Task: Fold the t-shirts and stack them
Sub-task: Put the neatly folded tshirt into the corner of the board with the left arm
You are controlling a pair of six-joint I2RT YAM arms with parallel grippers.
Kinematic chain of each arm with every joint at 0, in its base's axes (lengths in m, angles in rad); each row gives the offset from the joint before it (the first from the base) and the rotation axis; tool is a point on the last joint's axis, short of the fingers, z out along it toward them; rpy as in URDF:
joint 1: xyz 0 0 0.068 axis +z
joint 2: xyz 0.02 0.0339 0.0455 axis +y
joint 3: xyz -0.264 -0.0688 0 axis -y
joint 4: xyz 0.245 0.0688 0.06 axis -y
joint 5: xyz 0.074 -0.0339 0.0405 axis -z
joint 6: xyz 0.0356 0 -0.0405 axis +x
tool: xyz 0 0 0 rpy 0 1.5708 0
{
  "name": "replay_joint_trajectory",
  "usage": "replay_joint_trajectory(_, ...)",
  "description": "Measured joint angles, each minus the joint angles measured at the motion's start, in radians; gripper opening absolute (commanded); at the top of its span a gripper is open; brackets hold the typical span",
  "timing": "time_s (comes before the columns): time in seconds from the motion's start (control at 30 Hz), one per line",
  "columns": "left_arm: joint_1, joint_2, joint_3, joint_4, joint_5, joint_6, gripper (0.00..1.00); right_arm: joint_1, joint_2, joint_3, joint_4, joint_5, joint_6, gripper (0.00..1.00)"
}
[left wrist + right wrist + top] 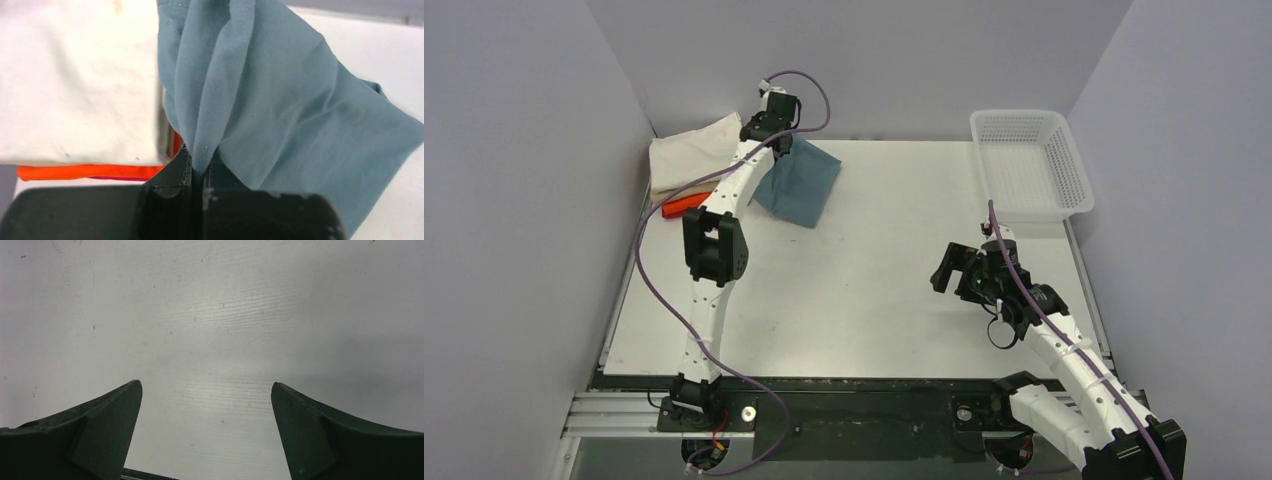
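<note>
Two arms, doing unequal work. The left gripper [197, 160] is pinched tight on a bunched fold of the teal shirt [799, 185], holding it up at the far left of the table [874, 290]. It hangs just beside the cream shirt [686, 155], which lies on the orange shirt [682, 206], likely so it can go on top. The right gripper [206, 390] stands wide, holding nothing, over bare table and well apart, probably to keep clear.

Left claw [198, 167] pinched tight, arm [727, 188] outstretched; right claw [206, 384] spread wide.
</note>
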Motion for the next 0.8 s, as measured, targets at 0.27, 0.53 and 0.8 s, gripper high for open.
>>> replay_joint_trajectory(0.27,0.034,0.008,0.053,0.039,-0.1,0.064,0.0,-0.005,0.0,-0.018,0.015,0.007,0.0,0.96)
replay_joint_trajectory(0.53,0.051,0.008,0.093,0.061,-0.155,0.096,0.0,-0.006,0.006,-0.023,0.023,0.016,0.0,0.96)
replay_joint_trajectory(0.8,0.05,-0.001,0.116,0.124,-0.171,0.142,0.0,-0.005,0.007,-0.023,0.023,0.03,0.0,0.96)
